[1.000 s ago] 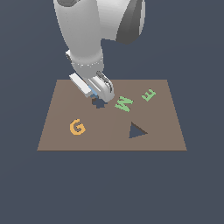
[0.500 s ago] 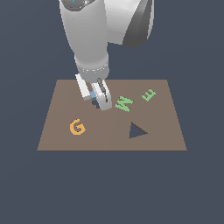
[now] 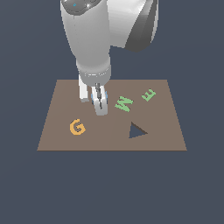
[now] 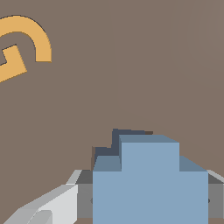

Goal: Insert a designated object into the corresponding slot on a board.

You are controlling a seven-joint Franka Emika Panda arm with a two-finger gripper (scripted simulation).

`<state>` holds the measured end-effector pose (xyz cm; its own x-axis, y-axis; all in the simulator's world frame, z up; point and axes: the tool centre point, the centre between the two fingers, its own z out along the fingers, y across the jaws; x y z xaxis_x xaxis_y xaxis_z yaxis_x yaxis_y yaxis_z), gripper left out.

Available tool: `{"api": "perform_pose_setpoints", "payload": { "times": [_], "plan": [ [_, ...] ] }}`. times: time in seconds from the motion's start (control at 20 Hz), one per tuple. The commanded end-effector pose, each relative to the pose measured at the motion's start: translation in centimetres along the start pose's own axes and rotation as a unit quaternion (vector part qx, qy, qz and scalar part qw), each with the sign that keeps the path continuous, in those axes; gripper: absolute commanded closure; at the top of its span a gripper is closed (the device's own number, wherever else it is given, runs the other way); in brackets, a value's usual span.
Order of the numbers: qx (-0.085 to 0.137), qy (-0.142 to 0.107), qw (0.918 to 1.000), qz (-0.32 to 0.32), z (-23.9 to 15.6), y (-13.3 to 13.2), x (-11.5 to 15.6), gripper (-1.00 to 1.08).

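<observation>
Descent is what changed: my claw, clamped on the small light-blue stepped piece, now sits low over the thin brown square board, hiding the slot beneath, so insertion looks near.

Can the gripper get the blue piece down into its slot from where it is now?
Probably yes. The gripper holds the blue piece low over the board, dark slot edge just beyond it, nothing between.
</observation>
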<state>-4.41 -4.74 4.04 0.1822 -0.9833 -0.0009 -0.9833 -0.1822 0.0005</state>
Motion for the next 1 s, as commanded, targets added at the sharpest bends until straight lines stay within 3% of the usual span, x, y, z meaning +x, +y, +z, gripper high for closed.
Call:
{"api": "perform_pose_setpoints", "payload": {
  "times": [0.0,0.75,0.8,0.95],
  "plan": [
    [0.0,0.0,0.9999,0.016,0.0,-0.3,0.0,1.08],
    [0.0,0.0,0.9994,0.034,1.0,-0.6,0.1,1.08],
    [0.0,0.0,0.9994,0.034,1.0,-0.6,0.1,-0.92],
    [0.0,0.0,0.9994,0.034,1.0,-0.6,0.1,-0.92]
  ]
}}
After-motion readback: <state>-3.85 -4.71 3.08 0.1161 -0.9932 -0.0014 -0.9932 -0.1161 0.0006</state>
